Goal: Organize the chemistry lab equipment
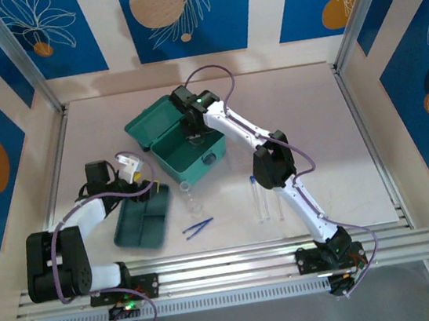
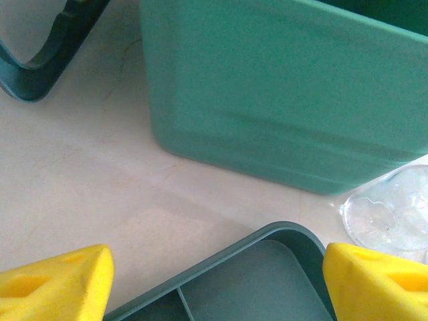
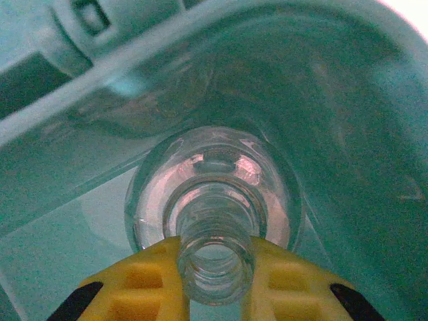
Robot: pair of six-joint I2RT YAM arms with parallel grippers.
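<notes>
One small clear glass flask [image 3: 214, 200] sits upright inside the teal hinged plastic case [image 1: 199, 165] at the far middle of the table. The right gripper [image 3: 215, 259] is clenched on its threaded neck, a hold that, I judge, leaves the round body free to settle on the case floor. Nearer and to the left, the left gripper [image 2: 217, 281] hovers released and empty over a corner of the dark-green divided tray [image 2: 267, 231]. The blue tweezers [image 1: 198, 227] lie just right of the tray.

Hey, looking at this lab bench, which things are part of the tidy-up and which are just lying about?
Part of the job: teal case, dark-green tray, blue tweezers, clear tubes, clear glass vessel beside the case, glass flask in the right pincer.
Just rig fixtures: purple cables, aluminium rails.
</notes>
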